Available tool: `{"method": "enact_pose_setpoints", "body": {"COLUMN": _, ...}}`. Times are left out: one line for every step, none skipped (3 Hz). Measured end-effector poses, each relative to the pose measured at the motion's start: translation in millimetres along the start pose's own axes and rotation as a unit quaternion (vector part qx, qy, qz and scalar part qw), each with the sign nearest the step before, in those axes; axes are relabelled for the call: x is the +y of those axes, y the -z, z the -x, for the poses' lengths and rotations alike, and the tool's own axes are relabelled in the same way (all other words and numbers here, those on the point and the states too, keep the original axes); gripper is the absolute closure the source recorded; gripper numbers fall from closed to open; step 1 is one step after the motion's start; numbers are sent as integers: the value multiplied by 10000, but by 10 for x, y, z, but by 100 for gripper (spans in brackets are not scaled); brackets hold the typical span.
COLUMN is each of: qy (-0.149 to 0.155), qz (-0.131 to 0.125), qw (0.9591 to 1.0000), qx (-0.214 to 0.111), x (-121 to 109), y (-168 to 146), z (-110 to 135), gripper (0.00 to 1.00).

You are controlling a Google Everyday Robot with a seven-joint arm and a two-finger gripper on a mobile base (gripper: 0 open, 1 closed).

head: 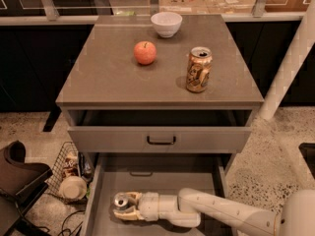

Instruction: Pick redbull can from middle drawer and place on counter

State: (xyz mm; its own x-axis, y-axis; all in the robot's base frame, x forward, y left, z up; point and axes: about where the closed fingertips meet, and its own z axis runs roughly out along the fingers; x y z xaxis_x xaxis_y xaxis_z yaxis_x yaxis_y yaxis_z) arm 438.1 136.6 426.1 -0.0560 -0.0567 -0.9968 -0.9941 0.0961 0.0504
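Observation:
The middle drawer point(162, 182) is pulled far out at the bottom of the view. The redbull can point(121, 200) stands in it at the left, and only its silver top and a little of its side show. My gripper point(126, 206) reaches in from the right, low over the drawer floor, with its tan fingers point(127, 214) closed on both sides of the can. The can still rests in the drawer. The counter point(108, 77) is the grey-brown top of the cabinet above.
On the counter stand a white bowl point(166, 23), a red apple point(145, 52) and a larger gold-brown can point(199, 69). The drawer front with a dark handle point(161, 140) overhangs the open drawer. A wire basket point(69, 173) sits on the floor to the left, and a white post point(290, 68) rises at the right.

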Motion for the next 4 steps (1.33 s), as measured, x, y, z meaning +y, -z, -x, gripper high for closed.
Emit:
{"method": "enact_pose_setpoints", "body": {"qy": -81, "qz": 159, "qw": 9998, "qx": -112, "x": 145, "y": -33, "z": 222, "gripper": 100}}
{"method": "enact_pose_setpoints", "body": {"qy": -65, "qz": 246, "qw": 9996, "qx": -73, "x": 337, "y": -66, "z": 518, "gripper": 100}}
{"method": "enact_pose_setpoints", "body": {"qy": 40, "qz": 211, "qw": 9997, "qx": 65, "x": 506, "y": -92, "z": 797, "gripper": 100}}
{"method": "enact_pose_setpoints", "body": {"qy": 238, "qz": 64, "qw": 9993, "qx": 282, "x": 656, "y": -136, "z": 1188, "gripper": 100}}
